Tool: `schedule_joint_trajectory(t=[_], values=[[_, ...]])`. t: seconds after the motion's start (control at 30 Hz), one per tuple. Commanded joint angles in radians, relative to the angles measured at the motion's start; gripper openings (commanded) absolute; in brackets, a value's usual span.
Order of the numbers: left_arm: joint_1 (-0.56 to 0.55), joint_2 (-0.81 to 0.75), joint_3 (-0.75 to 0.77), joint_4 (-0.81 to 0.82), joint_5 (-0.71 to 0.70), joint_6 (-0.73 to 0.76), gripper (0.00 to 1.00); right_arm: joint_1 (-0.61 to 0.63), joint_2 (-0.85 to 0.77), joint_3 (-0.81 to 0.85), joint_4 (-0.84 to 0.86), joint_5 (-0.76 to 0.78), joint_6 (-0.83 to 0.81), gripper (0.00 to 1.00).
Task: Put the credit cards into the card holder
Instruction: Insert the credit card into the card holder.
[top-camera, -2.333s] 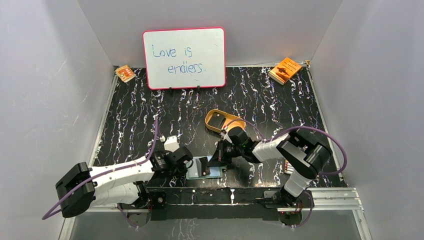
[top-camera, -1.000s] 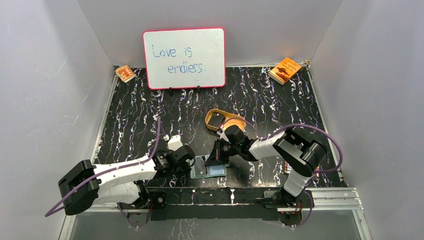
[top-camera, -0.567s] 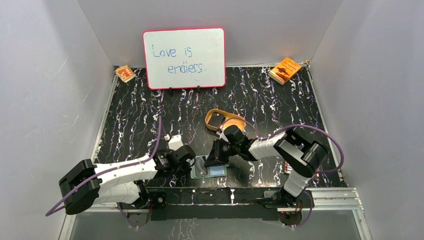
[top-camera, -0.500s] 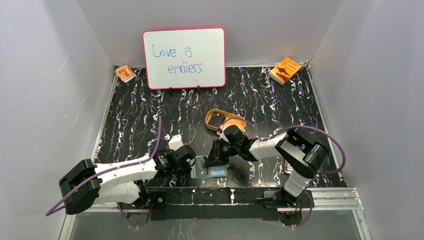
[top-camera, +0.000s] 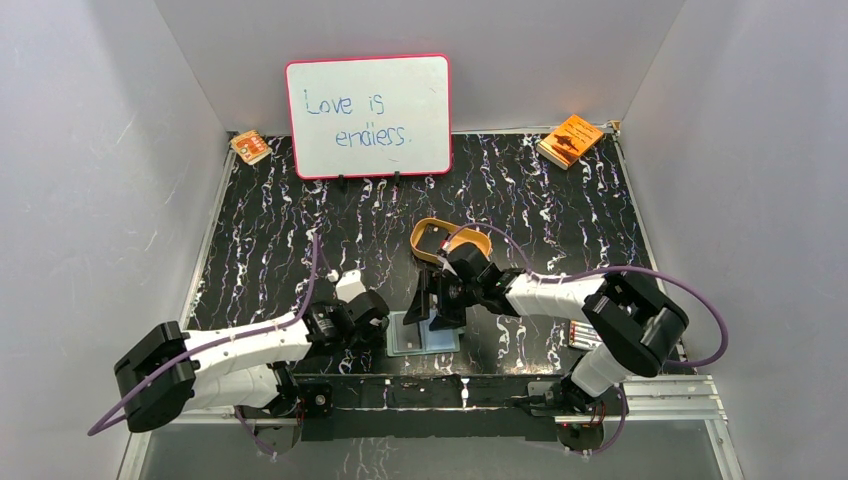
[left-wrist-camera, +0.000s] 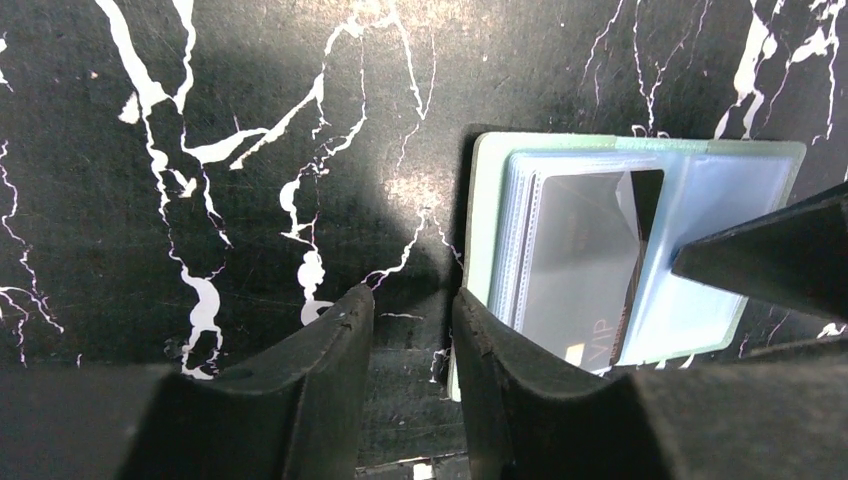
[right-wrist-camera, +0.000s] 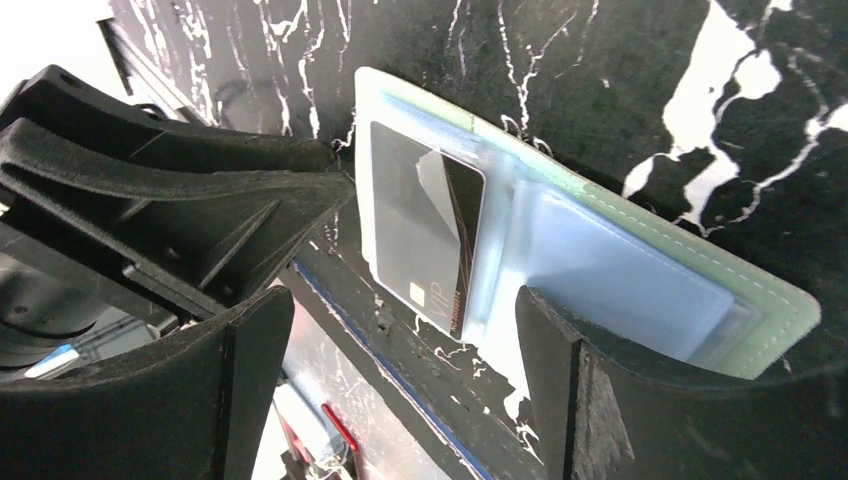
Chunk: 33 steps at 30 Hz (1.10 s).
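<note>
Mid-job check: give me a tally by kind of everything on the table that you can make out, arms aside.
Card holder: 1
Credit card, in the holder: 1
Tan oval tray: 1, contents too dark to tell
Orange booklets: 2
Whiteboard: 1
Small striped item by the right arm: 1
Total: 7

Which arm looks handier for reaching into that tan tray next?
Right. The right gripper stands open and empty over the card holder, with the tan tray just beyond it. The left gripper sits low at the holder's left edge, jaws only narrowly apart, farther from the tray.
</note>
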Motion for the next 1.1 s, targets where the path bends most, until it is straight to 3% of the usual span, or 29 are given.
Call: schedule_joint_trajectory(t=[0.0, 0.4, 0.63, 0.7, 0.9, 1.07], values=[[0.002, -0.004, -0.039, -0.117, 0.016, -0.005, 0.37, 0.008, -0.033, 0.080, -0.154, 0.073, -0.075, 0.91], [0.001, -0.033, -0.010, -0.163, 0.003, -0.007, 0.71, 0.026, -0.086, 0.211, -0.378, 0.177, -0.200, 0.99], [0.002, -0.077, 0.006, -0.172, -0.013, -0.011, 0.79, 0.026, -0.175, 0.219, -0.473, 0.239, -0.232, 0.95], [0.001, -0.082, 0.001, -0.170, -0.013, -0.016, 0.79, 0.026, -0.187, 0.196, -0.474, 0.244, -0.246, 0.87], [0.002, -0.073, -0.018, -0.128, 0.006, -0.020, 0.75, 0.025, -0.167, 0.138, -0.403, 0.198, -0.253, 0.37], [0.002, -0.049, -0.015, -0.124, 0.004, -0.021, 0.70, 0.034, -0.092, 0.142, -0.333, 0.159, -0.240, 0.18]])
